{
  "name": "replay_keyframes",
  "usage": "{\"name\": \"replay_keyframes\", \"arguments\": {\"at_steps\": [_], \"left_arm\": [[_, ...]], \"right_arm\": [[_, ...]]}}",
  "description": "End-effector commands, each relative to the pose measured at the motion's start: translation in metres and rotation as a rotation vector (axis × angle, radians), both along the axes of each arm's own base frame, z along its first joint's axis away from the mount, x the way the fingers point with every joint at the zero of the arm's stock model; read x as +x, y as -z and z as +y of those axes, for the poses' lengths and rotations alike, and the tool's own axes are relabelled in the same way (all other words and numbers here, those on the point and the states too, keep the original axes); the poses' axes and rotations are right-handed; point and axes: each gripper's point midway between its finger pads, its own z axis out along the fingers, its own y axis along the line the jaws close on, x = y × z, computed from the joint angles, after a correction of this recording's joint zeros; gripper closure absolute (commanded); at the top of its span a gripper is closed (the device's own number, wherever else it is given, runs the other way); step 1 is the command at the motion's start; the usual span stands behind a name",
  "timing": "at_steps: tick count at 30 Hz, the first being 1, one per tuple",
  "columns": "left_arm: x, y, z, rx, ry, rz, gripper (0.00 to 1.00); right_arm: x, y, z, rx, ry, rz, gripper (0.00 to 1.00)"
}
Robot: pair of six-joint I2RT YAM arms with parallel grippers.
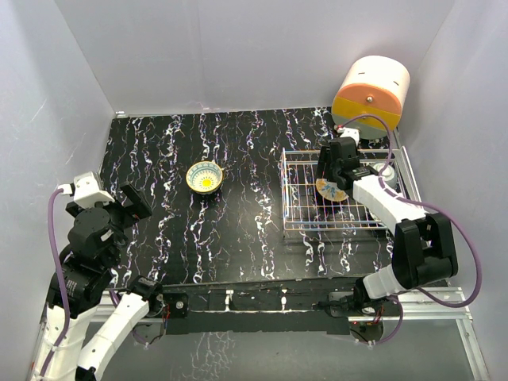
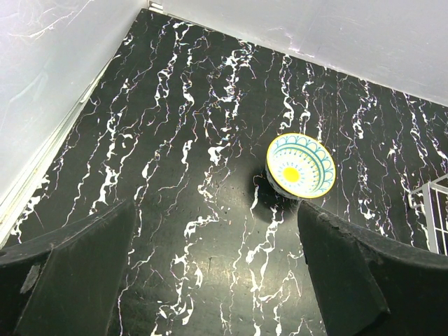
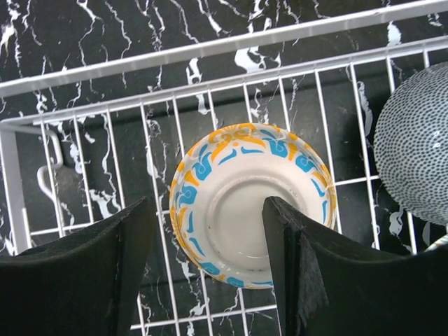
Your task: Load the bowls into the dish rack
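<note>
A low rectangular silver wire dish rack [image 1: 317,226] sits on a black table with white marble veining [image 1: 238,230]. Behind the rack's far right corner stands a round cream, orange and yellow drawer unit [image 1: 371,89]. A purple cable [image 1: 373,117] arcs over that same corner.

Inside the rack lies a small round ceramic bowl banded in orange and blue around a white centre [image 3: 245,203]. Beside it, also within the wires and not touching it, is a speckled grey bowl [image 3: 416,150]. The right gripper [image 3: 208,203] hovers directly over the orange-and-blue bowl. Its black fingers [image 3: 84,280] are spread wide and grip nothing.

Well to the left of the rack, a yellow-centred bowl with a teal-patterned inside [image 1: 205,176] stands upright, alone on the table. Farther left of the rack and nearer the arm bases, the left gripper [image 2: 215,224] hangs above the table, its fingers released and empty.
</note>
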Motion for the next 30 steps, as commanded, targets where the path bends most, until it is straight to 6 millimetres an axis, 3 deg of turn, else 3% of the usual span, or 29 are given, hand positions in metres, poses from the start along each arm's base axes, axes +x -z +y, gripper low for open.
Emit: {"name": "replay_keyframes", "arguments": {"at_steps": [1, 15, 25, 30], "left_arm": [[-0.002, -0.001, 0.003, 0.017, -0.007, 0.003, 0.03], [-0.002, -0.001, 0.003, 0.021, -0.007, 0.008, 0.03], [0.002, 0.002, 0.001, 0.026, -0.002, 0.017, 0.03], [0.004, 0.002, -0.001, 0.023, 0.004, 0.015, 0.03]], "right_arm": [[0.009, 0.005, -0.013, -0.027, 0.038, 0.001, 0.34], [0.04, 0.018, -0.037, -0.006, 0.104, -0.022, 0.34], [0.046, 0.019, -0.035, 0.02, 0.087, -0.036, 0.34], [0.034, -0.011, -0.018, 0.096, 0.011, -0.099, 0.33]]}}
